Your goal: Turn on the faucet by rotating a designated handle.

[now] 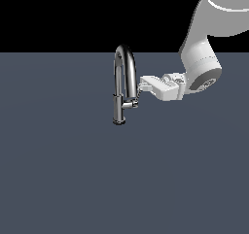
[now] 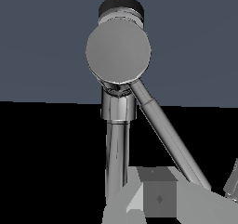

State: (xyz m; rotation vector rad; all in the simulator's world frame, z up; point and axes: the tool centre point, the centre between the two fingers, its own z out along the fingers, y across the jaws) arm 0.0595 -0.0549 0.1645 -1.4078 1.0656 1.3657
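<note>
Faucet (image 1: pixel 124 70) first: it is a slim, mirror-bright chrome tap standing upright on the flat grey-blue floor (image 1: pixel 63 179), a little above the middle of the exterior view. Its spout rises from a darker round base (image 1: pixel 118 112), arches over in a tall narrow inverted U and comes back down on the exterior view's right. Low on that base a short stubby handle (image 1: pixel 130 104) sticks out sideways toward the same side, much smaller than the spout.

My gripper (image 1: pixel 139 88) reaches in level from the exterior view's right, its white arm (image 1: pixel 202 68) bending up behind it. The fingertips sit just beside the descending spout and just above the handle; whether they touch either I cannot tell.

From my wrist camera the handle's round end cap (image 2: pixel 118 51) faces me, with chrome tubes (image 2: pixel 116 148) running toward my finger (image 2: pixel 158 195). I cannot tell how far apart my fingers stand.
</note>
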